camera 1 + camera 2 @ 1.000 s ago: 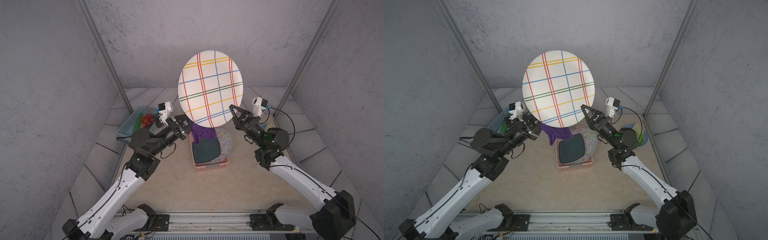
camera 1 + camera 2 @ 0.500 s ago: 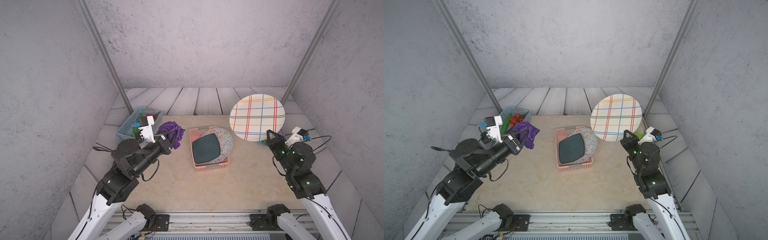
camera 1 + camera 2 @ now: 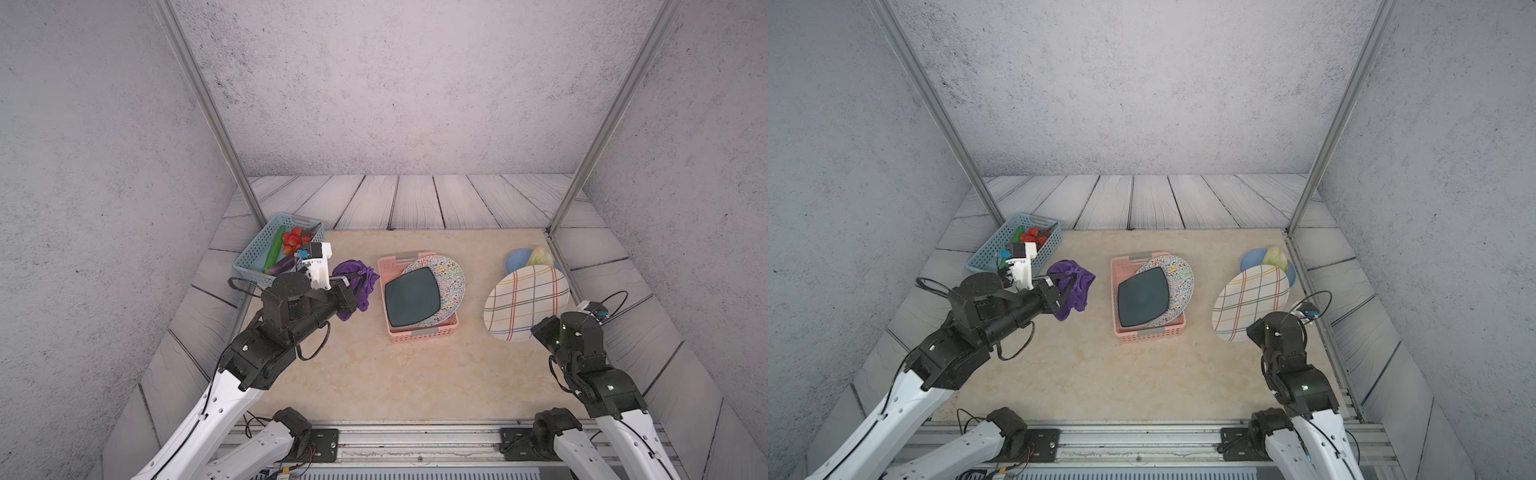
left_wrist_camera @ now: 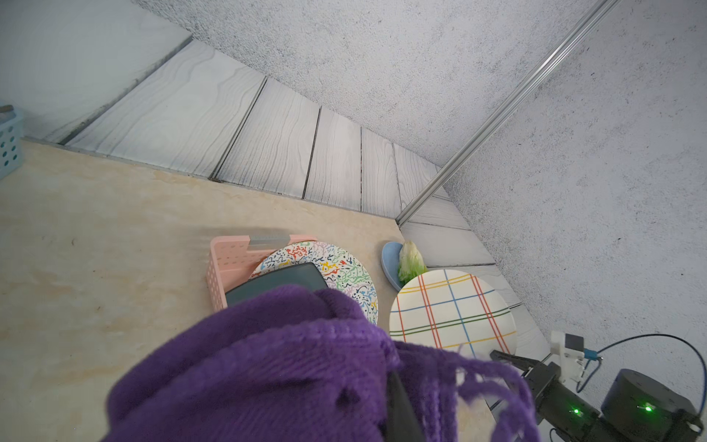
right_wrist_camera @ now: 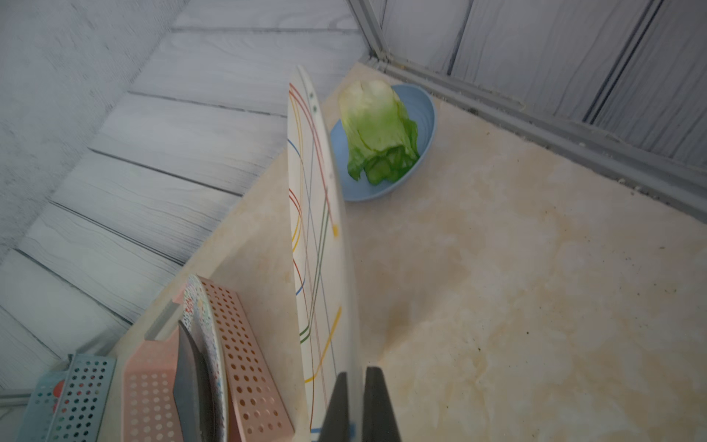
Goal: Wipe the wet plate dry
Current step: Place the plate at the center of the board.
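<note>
- Right tool (image 5: 357,372) is clamped narrow on the near rim of the plaid plate (image 5: 310,229); the rim sits between the two fingers in the right wrist view.
- Plaid plate (image 3: 524,298) is at the right side of the counter (image 3: 374,374), tilted with its striped face up and toward the left; seen in both top views (image 3: 1250,299).
- Cannot tell if the plate's far edge touches the counter.
- Blue bowl (image 3: 514,257) with lettuce (image 3: 539,257) is just beyond the plate at the far right; the plate overlaps the bowl in both top views.
- Left tool (image 3: 355,286) is pinched tight on the purple cloth (image 3: 352,267), which hangs bunched around the fingers at the left of the counter.
- In the left wrist view the cloth (image 4: 267,363) fills the near part of the frame, well apart from the plaid plate (image 4: 447,310).
- Pink basket (image 3: 415,332) sits mid-counter between the two arms, holding a dark square plate (image 3: 411,297) on a squiggle plate (image 3: 449,274).
- Blue basket (image 3: 257,253) with vegetables is at the far left, just behind the left tool.
</note>
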